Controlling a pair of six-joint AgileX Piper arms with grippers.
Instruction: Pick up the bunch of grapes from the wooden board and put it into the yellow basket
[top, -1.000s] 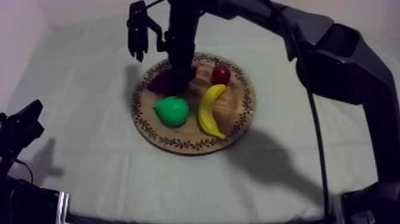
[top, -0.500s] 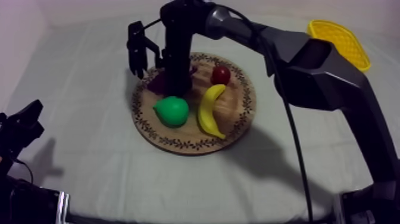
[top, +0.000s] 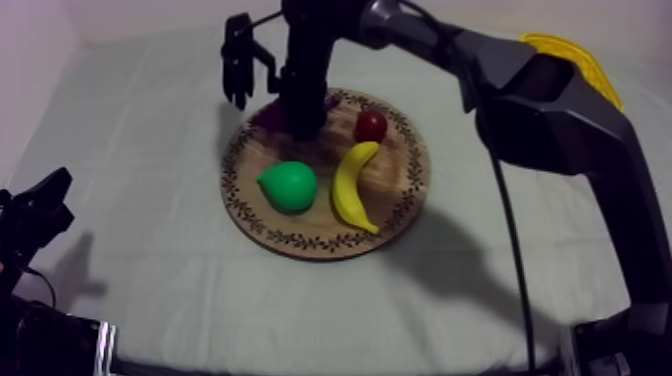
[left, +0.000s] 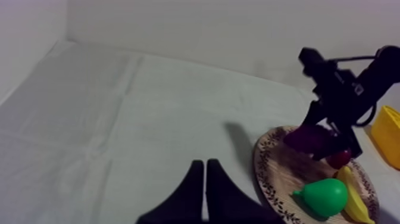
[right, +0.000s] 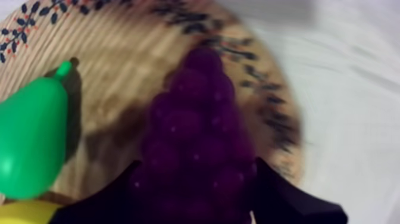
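Note:
A dark purple bunch of grapes (top: 268, 117) is held just above the far left part of the round wooden board (top: 300, 241), with my right gripper (top: 300, 124) shut on it. In the right wrist view the black fingers (right: 269, 189) clasp the grapes (right: 196, 134) from both sides over the board (right: 119, 65). From the left wrist view the grapes (left: 309, 138) look to be lifted just off the board (left: 271, 173). The yellow basket (top: 572, 56) stands at the far right behind my right arm. My left gripper (top: 40, 208) rests shut at the table's near left, its fingers together (left: 205, 164).
On the board lie a green pear (top: 288, 186), a yellow banana (top: 352, 187) and a small red fruit (top: 371, 125). The pear (right: 30, 143) is close beside the held grapes. Grey-white cloth spreads open left of and in front of the board.
My right gripper, holding the grapes, has come down and shifted slightly toward the board's far rim. The left arm has stayed still.

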